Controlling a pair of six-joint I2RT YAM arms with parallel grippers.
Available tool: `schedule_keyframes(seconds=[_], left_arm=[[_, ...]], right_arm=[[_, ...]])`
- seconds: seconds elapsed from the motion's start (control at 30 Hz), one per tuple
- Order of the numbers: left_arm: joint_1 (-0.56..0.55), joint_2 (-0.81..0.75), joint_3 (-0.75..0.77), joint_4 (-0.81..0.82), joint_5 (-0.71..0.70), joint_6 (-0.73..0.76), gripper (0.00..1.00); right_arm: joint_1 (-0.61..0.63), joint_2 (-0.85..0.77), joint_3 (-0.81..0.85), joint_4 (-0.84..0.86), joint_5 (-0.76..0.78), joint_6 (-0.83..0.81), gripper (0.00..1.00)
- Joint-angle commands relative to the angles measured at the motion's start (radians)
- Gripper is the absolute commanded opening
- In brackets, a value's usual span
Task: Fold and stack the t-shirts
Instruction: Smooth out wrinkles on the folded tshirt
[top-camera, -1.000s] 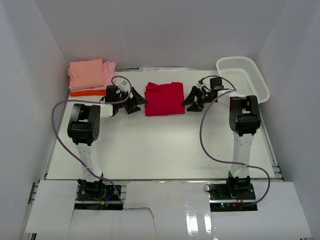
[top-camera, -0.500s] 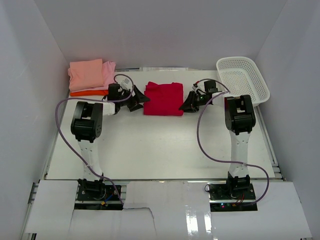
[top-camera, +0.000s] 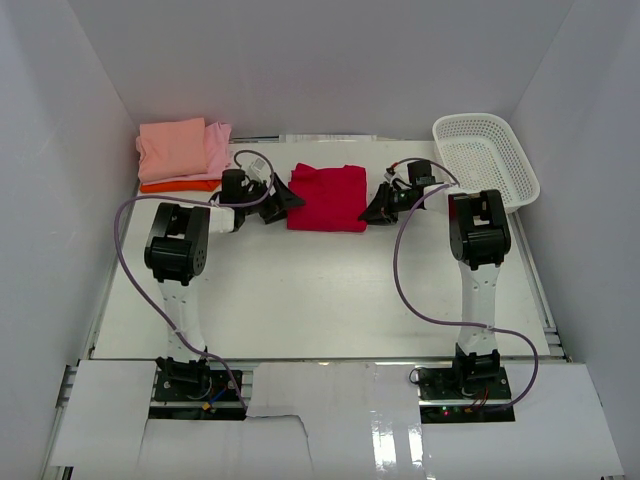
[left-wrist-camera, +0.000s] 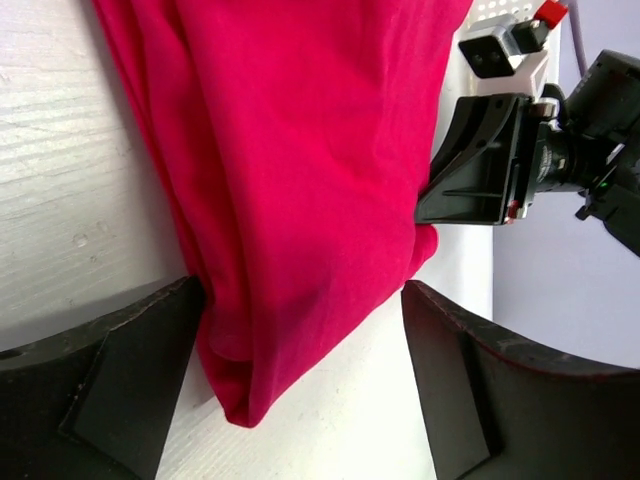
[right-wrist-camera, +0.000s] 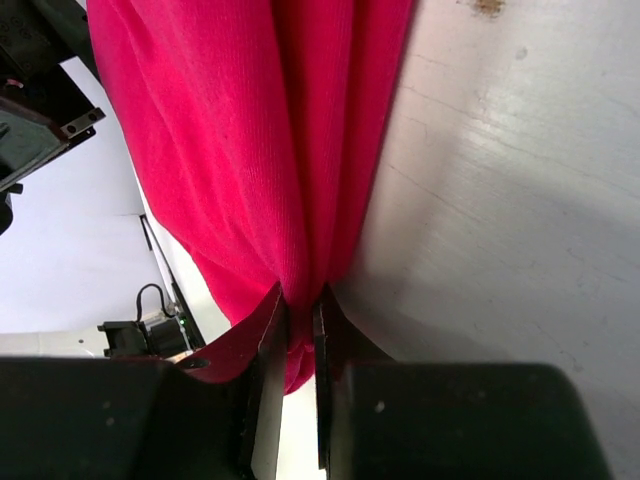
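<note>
The right gripper pinches the right edge of the crimson t-shirt — jaws nearly closed; the left gripper gapes wide (straddling the left edge, gripping nothing).

On the table, toward the back, lies the folded t-shirt. At its left edge: left gripper. At its right edge: right gripper. Left of it and further back: stack of t-shirts. Right of it, further back: basket.

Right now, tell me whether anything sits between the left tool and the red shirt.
Nothing visible does. The left tool is open, with one edge of the red shirt lying between its fingers. The right tool is pinched shut on the opposite edge.
</note>
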Motion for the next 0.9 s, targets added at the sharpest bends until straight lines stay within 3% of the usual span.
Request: schedule_keyframes(seconds=[0.0, 0.13, 0.17, 0.27, 0.3, 0.37, 0.6, 0.87], left_arm=[[-0.015, -0.007, -0.052, -0.095, -0.018, 0.054, 0.91], [-0.018, 0.009, -0.033, -0.164, -0.032, 0.07, 0.72], [-0.021, 0.013, -0.024, -0.183, -0.041, 0.074, 0.59], [-0.031, 0.039, 0.017, -0.256, -0.058, 0.105, 0.38], [-0.038, 0.043, 0.022, -0.269, -0.062, 0.114, 0.15], [-0.046, 0.036, 0.017, -0.299, -0.085, 0.137, 0.02], [-0.092, -0.043, -0.099, -0.31, -0.101, 0.146, 0.0], [-0.167, -0.301, -0.363, -0.376, -0.139, 0.133, 0.0]], right_arm=[[0.005, 0.025, 0.033, -0.003, 0.032, -0.012, 0.1], [0.005, 0.025, 0.033, -0.005, 0.032, -0.011, 0.1], [0.005, 0.025, 0.032, -0.011, 0.032, -0.015, 0.1], [0.005, 0.012, 0.015, -0.028, 0.038, -0.023, 0.1], [0.003, 0.009, 0.009, -0.029, 0.039, -0.029, 0.1], [0.005, -0.006, -0.016, -0.042, 0.045, -0.034, 0.1], [0.011, -0.122, -0.183, -0.072, 0.076, -0.075, 0.08], [0.017, -0.339, -0.477, -0.083, 0.105, -0.107, 0.08]])
